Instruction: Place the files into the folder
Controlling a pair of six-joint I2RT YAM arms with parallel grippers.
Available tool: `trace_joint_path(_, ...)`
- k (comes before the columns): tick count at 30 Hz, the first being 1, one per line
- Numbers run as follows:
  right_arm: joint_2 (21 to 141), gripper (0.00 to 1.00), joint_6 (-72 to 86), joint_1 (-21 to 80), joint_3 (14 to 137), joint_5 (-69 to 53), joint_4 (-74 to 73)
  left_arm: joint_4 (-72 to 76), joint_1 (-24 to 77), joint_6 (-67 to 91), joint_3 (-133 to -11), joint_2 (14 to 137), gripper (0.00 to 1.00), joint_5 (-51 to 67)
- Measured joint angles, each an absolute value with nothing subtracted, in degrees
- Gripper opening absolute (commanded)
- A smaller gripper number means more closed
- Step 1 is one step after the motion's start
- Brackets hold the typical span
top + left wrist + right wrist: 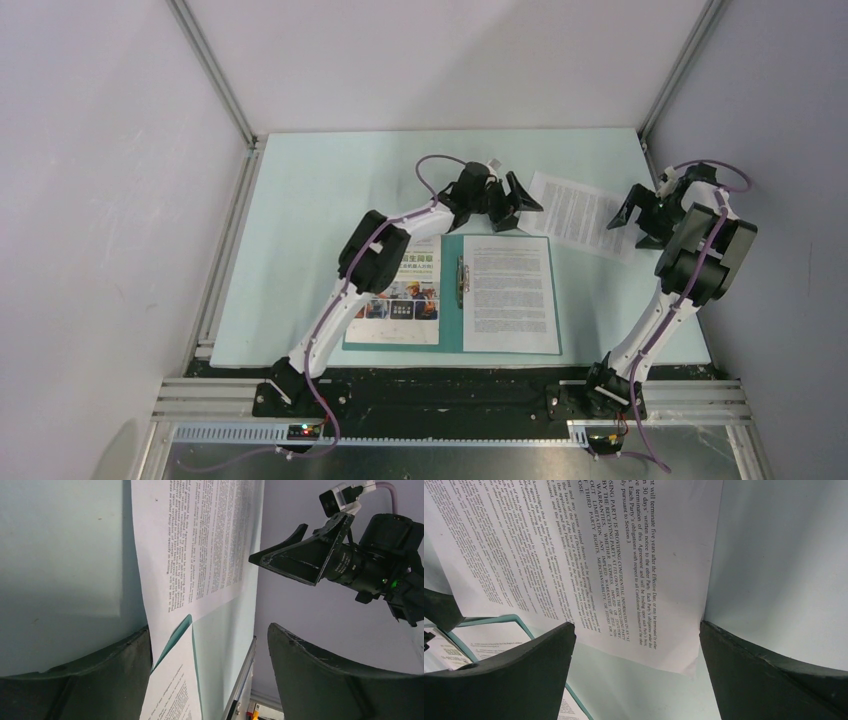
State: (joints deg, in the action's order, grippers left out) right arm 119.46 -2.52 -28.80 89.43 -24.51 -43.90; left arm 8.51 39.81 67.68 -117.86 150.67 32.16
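Observation:
The teal folder (451, 330) lies open at the table's front centre, its metal clip (462, 275) on the spine. A colourful brochure page (405, 300) lies on its left half and a dense text sheet (511, 295) on its right half. Another text sheet (583, 214) lies loose and skewed on the table beyond the folder's far right corner. My left gripper (518, 208) is open and empty, just left of that loose sheet (200, 540), above the folder's corner (178, 634). My right gripper (636, 225) is open and empty over the loose sheet's right edge (574, 555).
The pale green table (310, 230) is bounded by grey walls and aluminium rails (228, 260) on the left and right. The right gripper also shows in the left wrist view (300, 562). The folder's edge (524, 622) shows in the right wrist view.

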Motion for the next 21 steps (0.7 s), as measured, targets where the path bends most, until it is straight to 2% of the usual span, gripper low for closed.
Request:
trace_joint_path(3,119.46,0.99,-2.39,-28.67,89.41,-24.58,-43.83,9.02,40.23,68.1,-117.86,150.69,0.8,31.73)
trace_joint_path(5,119.46,0.99,-2.35,-28.6,89.41,-24.73,-43.81,9.04,40.73,68.45,-117.86,150.76,0.74,31.48)
trace_joint_path(9,119.46,0.99,-2.35,-28.53,89.41,-24.91,-43.77,8.69,41.91,68.47,-117.86,150.8,0.43,30.26)
trace_joint_path(11,119.46,0.99,-2.15,-28.53,89.41,-24.91,-43.77,8.19,42.13,67.94,-117.86,150.8,0.35,29.63)
trace_joint_path(16,119.35,0.99,-1.48,-28.51,89.6,-25.17,-44.23,5.72,41.67,65.95,-117.86,150.74,0.28,28.16)
trace_joint_path(18,118.19,1.0,-1.04,-28.29,89.6,-25.69,-45.69,3.27,39.24,64.45,-117.86,150.17,0.33,26.11)
trace_joint_path(21,116.46,0.99,-1.04,-28.16,88.97,-25.89,-45.89,2.5,37.43,63.61,-117.86,149.71,0.33,25.17)
